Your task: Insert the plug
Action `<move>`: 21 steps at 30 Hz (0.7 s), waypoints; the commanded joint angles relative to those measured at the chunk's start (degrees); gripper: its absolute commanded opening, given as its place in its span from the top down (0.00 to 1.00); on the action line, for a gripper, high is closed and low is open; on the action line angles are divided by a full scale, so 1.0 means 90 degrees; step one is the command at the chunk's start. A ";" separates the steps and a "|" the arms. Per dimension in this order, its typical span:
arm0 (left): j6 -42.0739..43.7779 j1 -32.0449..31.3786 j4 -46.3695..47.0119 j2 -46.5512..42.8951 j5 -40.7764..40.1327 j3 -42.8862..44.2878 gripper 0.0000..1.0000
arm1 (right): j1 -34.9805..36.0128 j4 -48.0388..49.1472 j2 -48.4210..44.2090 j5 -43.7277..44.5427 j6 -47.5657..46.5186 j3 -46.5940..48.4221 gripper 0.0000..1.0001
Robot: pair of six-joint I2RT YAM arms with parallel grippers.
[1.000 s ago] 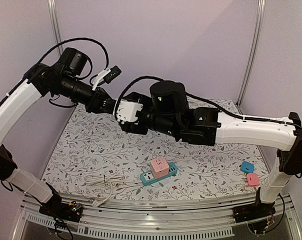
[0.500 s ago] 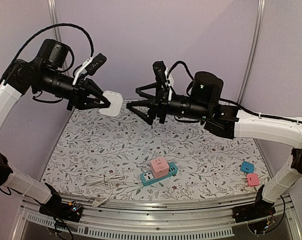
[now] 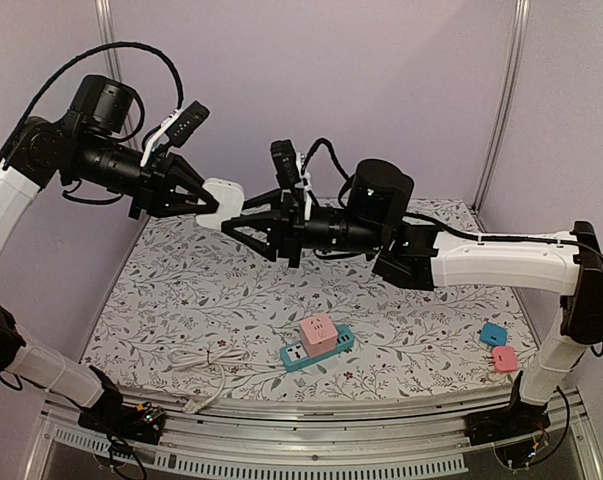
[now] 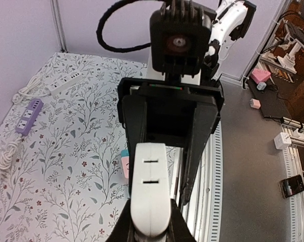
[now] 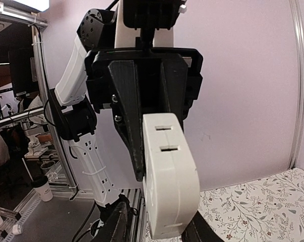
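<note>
White plug (image 3: 224, 203): airborne, clamped between left fingers (image 5: 129, 111); right fingers (image 4: 133, 121) spread apart at its free end. Step: likely handover. Next: right fingers close squarely before left release.

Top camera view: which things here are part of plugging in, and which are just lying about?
In the job: white plug, held up by the left gripper; open right gripper close by; teal power strip, the likely socket.

Lying about: pink cube on the strip; white cable; blue adapter; pink adapter.
</note>
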 commanded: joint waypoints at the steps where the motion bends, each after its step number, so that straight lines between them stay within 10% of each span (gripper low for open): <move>1: 0.0017 -0.0017 0.0022 -0.0034 0.0213 0.0025 1.00 | 0.0018 0.0114 0.0269 -0.0157 0.0137 0.0367 0.71; 3: 0.0008 -0.0027 0.0021 -0.0034 0.0239 0.0024 1.00 | 0.0016 0.0068 0.0356 -0.0194 0.0181 0.0452 0.97; 8: 0.0141 -0.0027 -0.0080 -0.0133 0.0205 -0.0071 0.92 | -0.0040 -0.0151 0.0179 -0.0074 0.0121 0.0273 1.00; 11: 0.0441 -0.0027 -0.0359 -0.0232 0.0028 -0.0117 0.02 | -0.0097 -0.1197 -0.0206 0.0266 -0.0385 0.0129 1.00; 21: 0.2938 -0.0425 -0.0774 -0.0950 -0.1791 -0.0688 0.00 | 0.0238 -0.8370 -0.0556 0.2252 -0.4198 0.2429 1.00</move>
